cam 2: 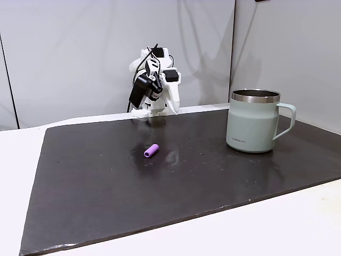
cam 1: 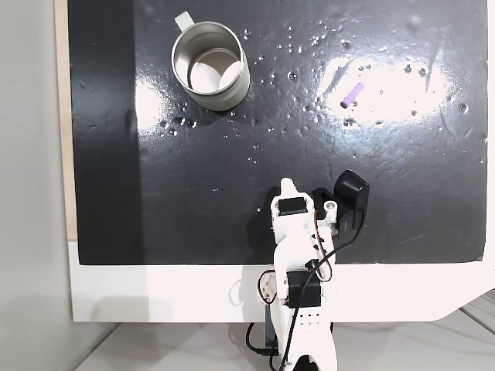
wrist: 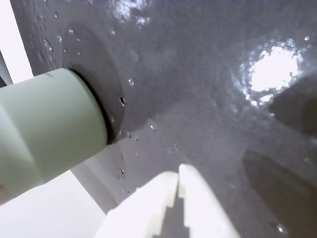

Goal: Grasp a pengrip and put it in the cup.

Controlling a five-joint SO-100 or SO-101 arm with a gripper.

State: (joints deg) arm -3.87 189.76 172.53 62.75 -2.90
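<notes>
Well back, arm (cam 1: 298, 255) folded; fingers (wrist: 168, 198) pressed together, empty; pengrip (cam 1: 353, 94) and cup (cam 1: 210, 66) well apart.

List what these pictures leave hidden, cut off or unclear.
- Cup: in the wrist view its rim and handle are cut off by the left edge.
- Pengrip: glare on the mat blurs its outline.
- Gripper: fingertips meet; the rest is cut off below.
</notes>
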